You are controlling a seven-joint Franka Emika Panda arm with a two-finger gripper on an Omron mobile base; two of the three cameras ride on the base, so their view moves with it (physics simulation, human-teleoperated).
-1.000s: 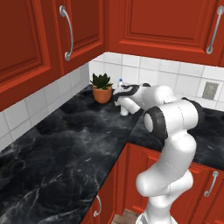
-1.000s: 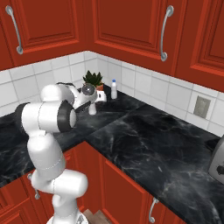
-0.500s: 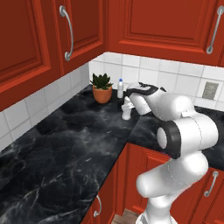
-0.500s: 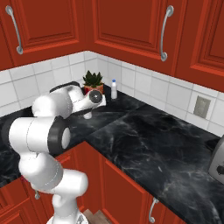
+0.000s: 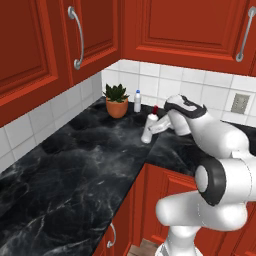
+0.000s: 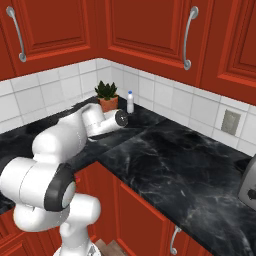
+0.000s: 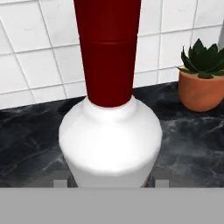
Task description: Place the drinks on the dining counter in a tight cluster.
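Observation:
My gripper (image 5: 154,126) is shut on the white red-capped bottle (image 5: 146,134), which stands a little tilted over the black worktop (image 5: 75,165) near its inner corner edge. In the hand view that bottle (image 7: 110,140) looms close, its red cap pointing up, with my gripper (image 7: 111,183) around its body; one fingertip (image 7: 60,183) shows at each side. A small pale blue-capped bottle (image 5: 137,101) (image 6: 130,102) stands against the white tiles beside the plant. The dining counter is out of view.
A potted succulent (image 5: 116,101) (image 6: 106,97) (image 7: 203,83) sits in the tiled corner. Red wall cupboards hang low over the worktop. A wall socket (image 5: 240,102) (image 6: 230,121) is on the tiles, and a toaster (image 6: 248,182) stands at the far right.
The arm's elbow has swung out to the right. The hand and the white red-capped bottle have come away from the tiled wall toward the worktop's front edge.

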